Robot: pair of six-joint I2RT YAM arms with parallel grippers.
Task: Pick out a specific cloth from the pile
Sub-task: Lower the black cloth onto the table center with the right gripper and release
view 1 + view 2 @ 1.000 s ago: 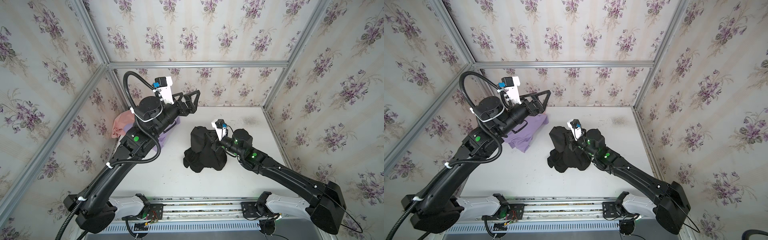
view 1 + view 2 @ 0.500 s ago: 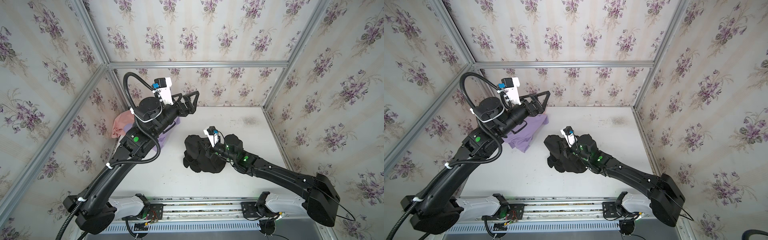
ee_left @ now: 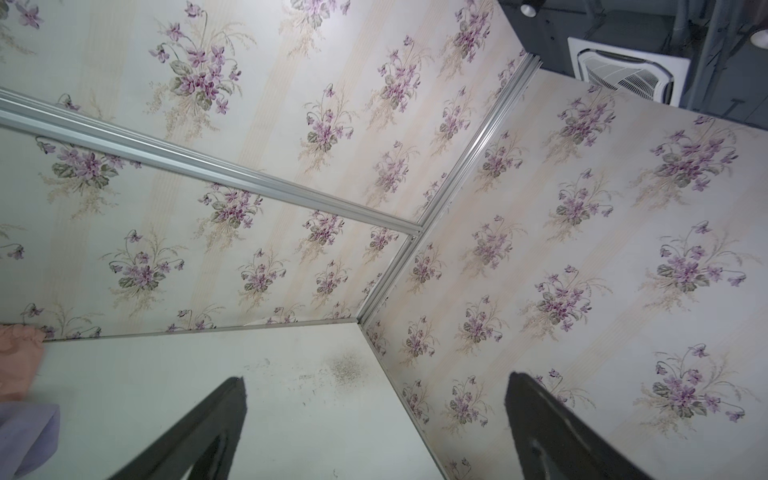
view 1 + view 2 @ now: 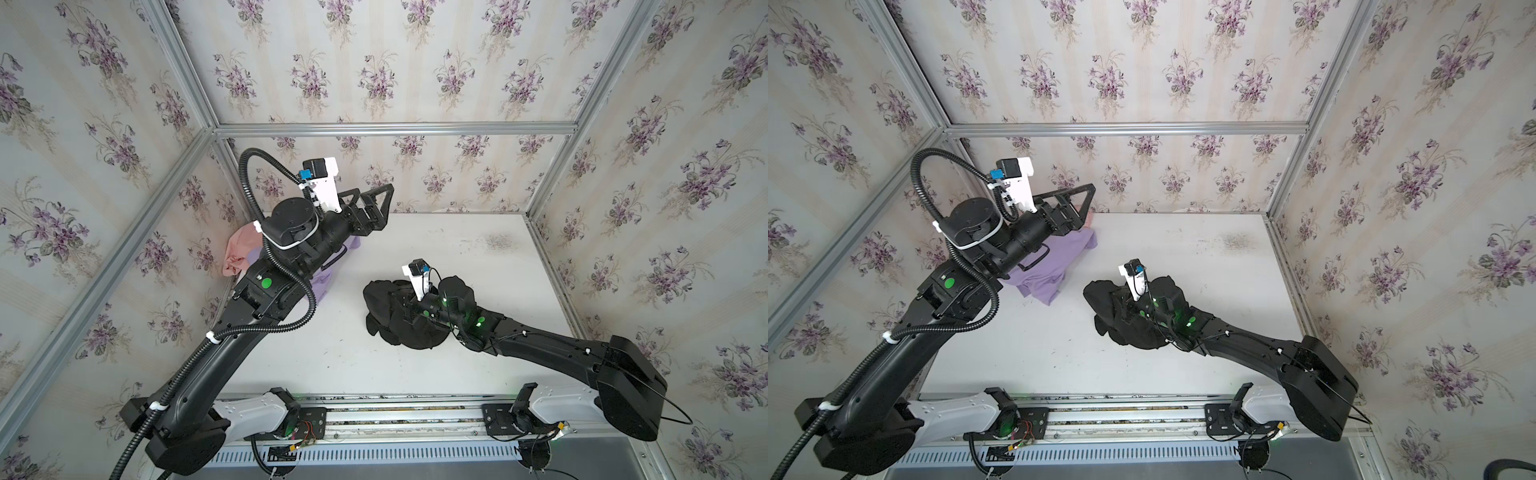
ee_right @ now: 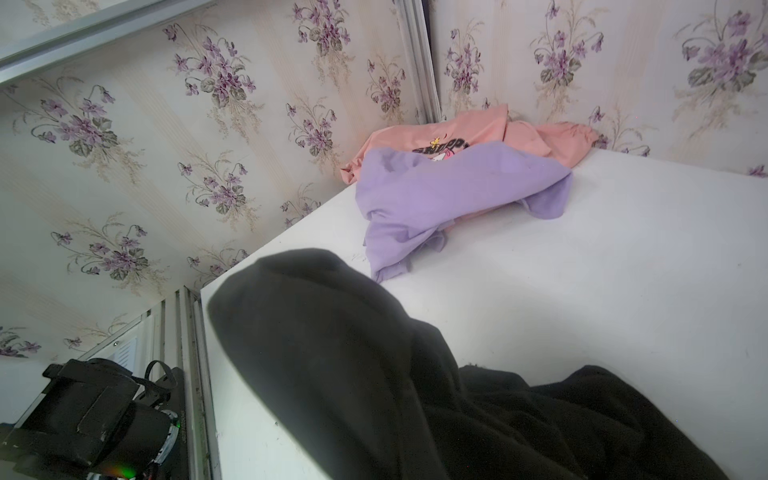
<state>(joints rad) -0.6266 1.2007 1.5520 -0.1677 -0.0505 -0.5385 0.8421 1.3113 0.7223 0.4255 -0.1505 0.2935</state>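
Sitting toward the front of the counter (image 4: pixel 332 365): black cloth (image 4: pixel 380 297), bunched up, w/ R gripper (image 4: pixel 400 306) buried in it and pressed together on the fabric. Folds drape over it in R wrist view. Cloth is well apart from rest of pile (image 4: pixel 1059 257). Further back-left: lilac garment (image 4: pixel 1054 272), lying partly over salmon-pink shirt (image 5: pixel 457 129) w/ black lettering, which is tucked into the wall corner. L gripper (image 3: pixel 376 378) is raised above that pair, spread wide, nothing betw. its fingers.
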